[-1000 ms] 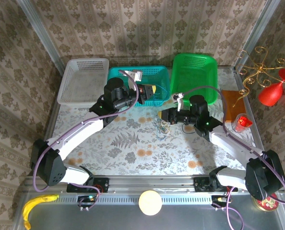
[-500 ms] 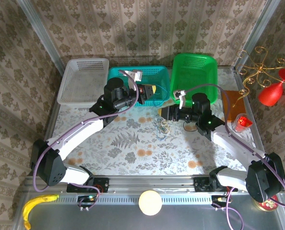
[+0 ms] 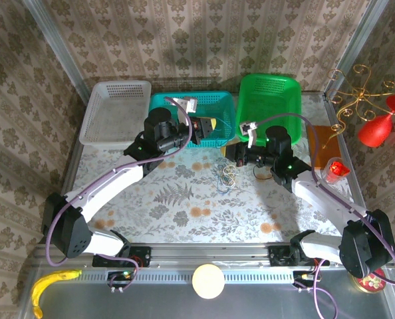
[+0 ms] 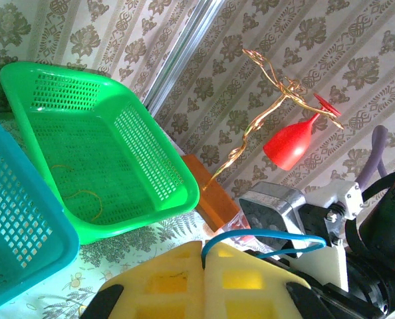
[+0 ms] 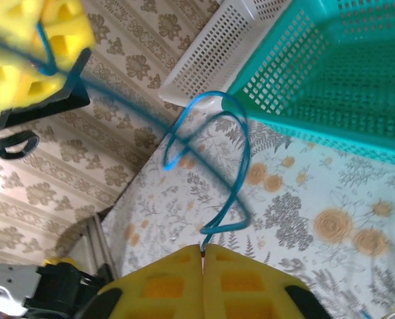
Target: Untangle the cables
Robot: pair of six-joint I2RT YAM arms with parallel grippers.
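Observation:
A blue cable (image 5: 241,159) runs in the air between my two grippers. My left gripper (image 4: 203,256) is shut on one end of it, and the cable (image 4: 264,234) arcs off to the right from the yellow pads. My right gripper (image 5: 203,249) is shut on the other end, with the cable looping above the flowered table. From above, the left gripper (image 3: 209,125) hovers over the teal basket (image 3: 219,100) and the right gripper (image 3: 225,155) sits just right of it. A small tangle of cables (image 3: 223,177) lies on the table below them.
A white basket (image 3: 114,109) stands at the back left and a green basket (image 3: 269,106) at the back right, with a thin yellowish cord (image 4: 84,196) in it. An orange block (image 3: 324,143), a red cup (image 3: 335,169) and a red glass ornament (image 3: 377,127) stand at the right.
My right gripper has moved a little toward the back and its jaws have closed on the blue cable's end. The left arm has not moved.

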